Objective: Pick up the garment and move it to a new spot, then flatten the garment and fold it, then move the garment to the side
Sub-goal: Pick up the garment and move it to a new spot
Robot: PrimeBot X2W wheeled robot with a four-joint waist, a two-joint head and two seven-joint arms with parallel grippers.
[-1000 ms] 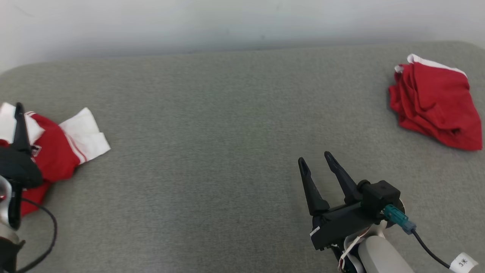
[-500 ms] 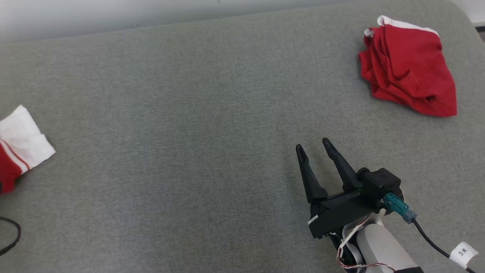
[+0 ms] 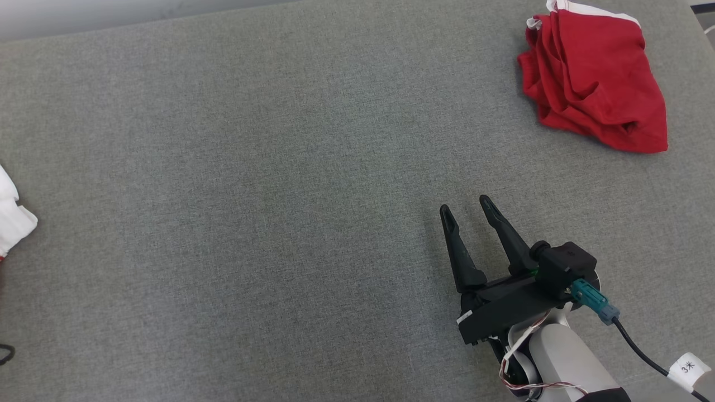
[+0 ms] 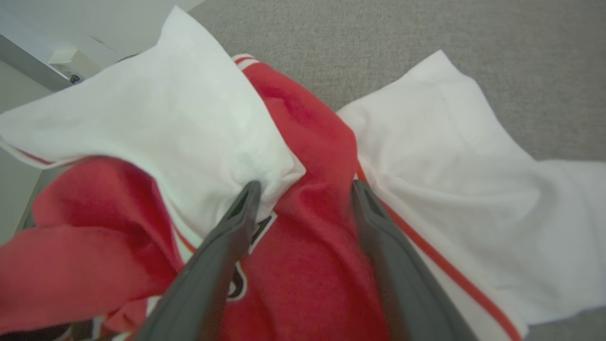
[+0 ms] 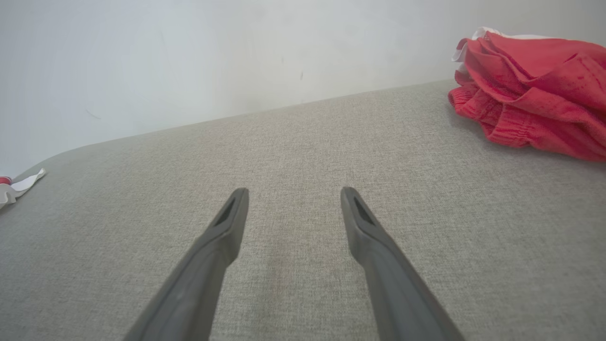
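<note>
Left gripper (image 4: 305,189) wide astride shirt (image 4: 307,265) near table's (image 4: 378,38) left edge, right gripper (image 3: 465,205) wide, empty; a shallow pinch may slip.

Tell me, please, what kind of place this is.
Probably a garment-folding test station: a grey fabric-covered table against a plain white wall, with a crumpled red garment and a red-and-white jersey lying on it.

Crumpled red garment (image 4: 312,237) (white sleeves), far left.
</note>
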